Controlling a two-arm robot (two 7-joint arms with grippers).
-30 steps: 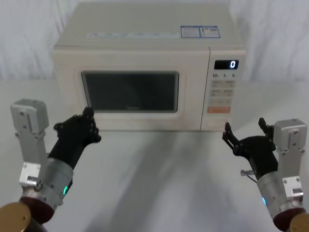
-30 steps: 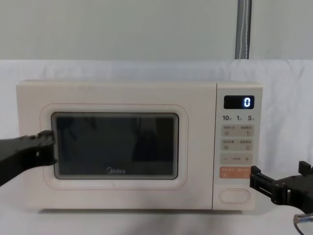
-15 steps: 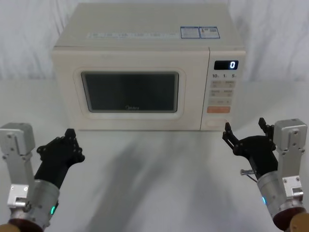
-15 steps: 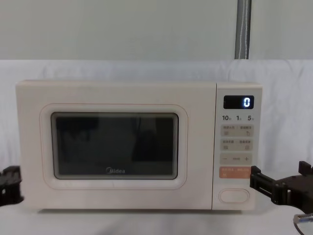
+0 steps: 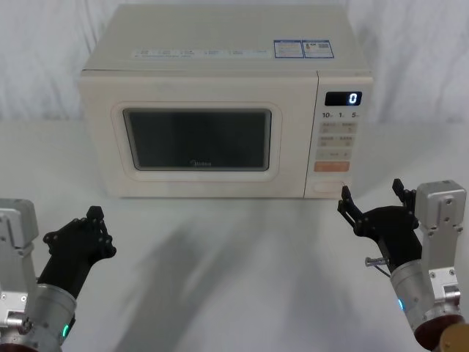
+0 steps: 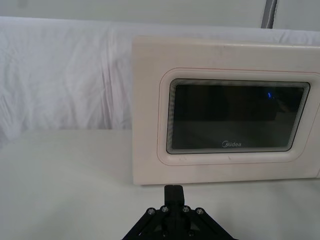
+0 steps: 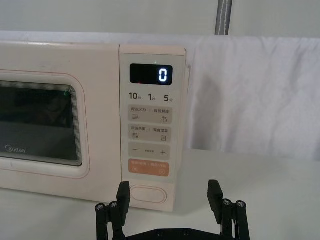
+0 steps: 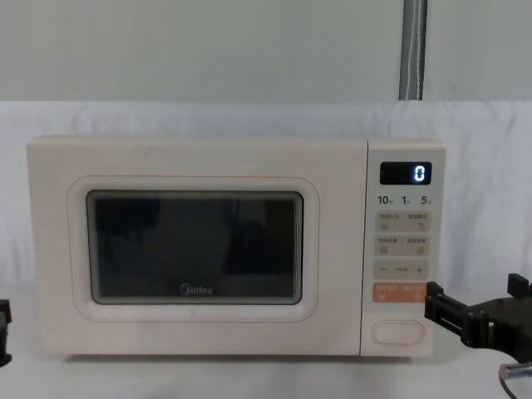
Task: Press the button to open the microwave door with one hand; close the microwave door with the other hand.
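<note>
Two grippers down low on the table, microwave door [image 5: 194,144] flush against the cabinet. Left gripper [image 5: 75,242] now pulled back to about 8 o'clock in the head view, well apart from the door, where a second ago sat right at the window's left edge and half a second ago already partway out. Fingers pressed together into a single black tip in the left wrist view [image 6: 173,194], gripping nothing. Right gripper [image 5: 372,207] parked at about 4 o'clock, unmoved across the three moments, fingers spread wide (nothing between them), just in front of the control panel [image 7: 151,120] at its lower corner. Cream pill-shaped button [image 7: 147,194] at the panel's foot, under the orange key [image 7: 149,167], framed between the spread fingers in the right wrist view, near but not touching. Display reading 0 [image 8: 420,173]. Meaning for the task, as a judgement: door closed and the closing hand withdrawn, so the close looks finished and the job likely complete, or else the press not yet begun. Cannot tell from these views alone whether the button has been pressed. Seam between door and panel even top to bottom in the chest view, no gap showing.
</note>
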